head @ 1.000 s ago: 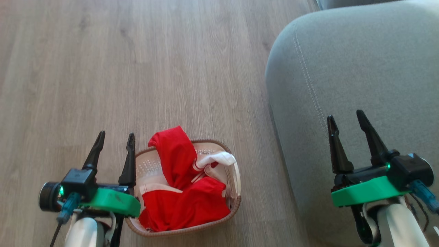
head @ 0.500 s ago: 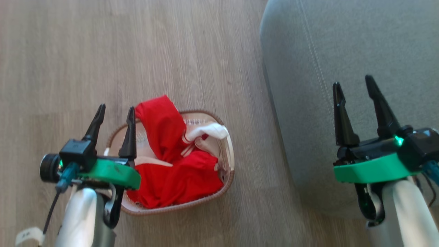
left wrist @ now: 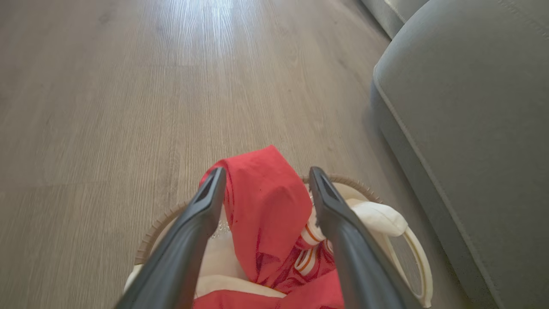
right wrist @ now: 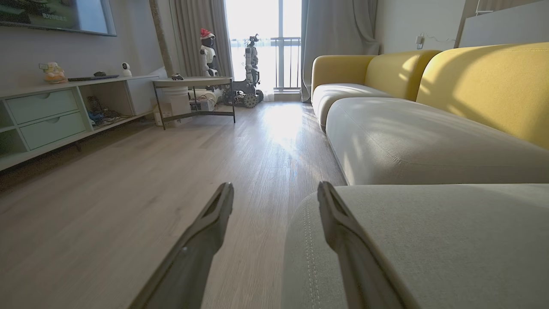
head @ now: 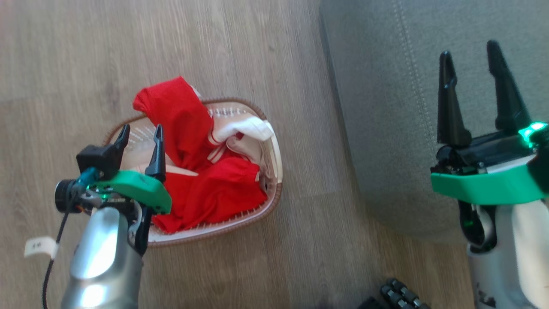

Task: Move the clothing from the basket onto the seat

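1. Floorboards (head: 257, 51) of pale wood-look plank, with the grain running 12 to 6 o'clock in the head view, carry the basket (head: 276, 197). A strip of floor parts it from the seat (head: 386, 107) at its 3 o'clock.
2. At the head view's 6 o'clock edge sits a dark ribbed part (head: 399, 294), and a white tag (head: 39, 247) hangs on the left arm's cable. In the right wrist view, yellow backrests (right wrist: 484, 81) rise at 2 o'clock, with a low shelf unit (right wrist: 51, 116) at 9 o'clock and a side table (right wrist: 193, 81) at 11 o'clock.
3. The oval basket's long axis runs about 8 to 2 o'clock. Its walls are perforated cream plastic, its rim is brown and woven-looking, and a white handle sits at its 3 o'clock end.
4. The clothing (head: 214, 193) lies in the basket and is soft, red and crumpled. One piece rises in a folded peak over the rim at 11 o'clock, its length running 11 to 5 o'clock. The other is bunched low at 5 o'clock. White bands show at 2 o'clock.
5. The left hand (head: 142, 128) hangs over the basket's 9 o'clock side, its fingers apart and pointing to 12 o'clock. In its wrist view the red peak shows between them, and I cannot tell whether they touch it.
6. The right hand (head: 469, 48) is over the seat, well apart from the basket, with its fingers spread and gripping nothing.
7. The seat is grey-green woven cloth with a rounded corner and a double stitch line running 12 to 6 o'clock.
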{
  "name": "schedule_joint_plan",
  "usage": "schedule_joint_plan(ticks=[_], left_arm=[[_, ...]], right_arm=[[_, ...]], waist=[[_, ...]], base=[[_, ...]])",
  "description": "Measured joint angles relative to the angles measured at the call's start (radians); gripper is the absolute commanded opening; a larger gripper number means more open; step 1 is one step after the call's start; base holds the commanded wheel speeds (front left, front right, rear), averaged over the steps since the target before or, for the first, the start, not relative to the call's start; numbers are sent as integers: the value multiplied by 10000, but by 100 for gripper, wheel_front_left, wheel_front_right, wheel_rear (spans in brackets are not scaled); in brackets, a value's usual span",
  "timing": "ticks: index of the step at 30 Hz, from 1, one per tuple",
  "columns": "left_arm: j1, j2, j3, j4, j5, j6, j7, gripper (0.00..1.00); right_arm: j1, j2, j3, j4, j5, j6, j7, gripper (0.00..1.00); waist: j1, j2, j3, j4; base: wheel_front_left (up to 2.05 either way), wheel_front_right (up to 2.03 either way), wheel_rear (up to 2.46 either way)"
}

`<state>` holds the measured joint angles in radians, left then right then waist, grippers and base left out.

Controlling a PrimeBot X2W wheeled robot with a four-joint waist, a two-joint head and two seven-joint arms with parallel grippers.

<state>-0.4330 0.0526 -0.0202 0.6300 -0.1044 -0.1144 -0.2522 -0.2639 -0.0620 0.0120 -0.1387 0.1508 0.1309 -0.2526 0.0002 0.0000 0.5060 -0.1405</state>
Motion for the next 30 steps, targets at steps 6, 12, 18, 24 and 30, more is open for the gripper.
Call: schedule_joint_plan(ticks=[6, 12, 18, 24, 30], left_arm=[[-1289, 192, -245, 2186, -251, -96, 228, 100], [-2404, 314, -717, 3831, -568, -102, 644, 100], [-3244, 336, -1850, 4780, -1315, -102, 1239, 100], [-3869, 719, -2897, 5256, -1758, -104, 1555, 100], [-4680, 1208, -3390, 5760, -2240, -104, 1908, 100]], right_arm=[[-433, 10, -12, -351, 0, 0, -2, 100], [-713, 12, -15, -646, 90, 0, -31, 100], [-1103, 12, 58, -825, 163, 0, -31, 100], [-1427, 12, 117, -953, 334, 0, -33, 100], [-1573, 12, 151, -1093, 504, 0, -42, 100]], waist=[[1, 0, 802, -154], [-1, 0, 1509, -317], [0, 0, 2212, -498], [-1, 0, 2825, -763], [-1, -1, 3436, -1126]], base=[[0, 0, 0], [0, 0, 0], [0, 0, 0], [0, 0, 0], [0, 0, 0]])
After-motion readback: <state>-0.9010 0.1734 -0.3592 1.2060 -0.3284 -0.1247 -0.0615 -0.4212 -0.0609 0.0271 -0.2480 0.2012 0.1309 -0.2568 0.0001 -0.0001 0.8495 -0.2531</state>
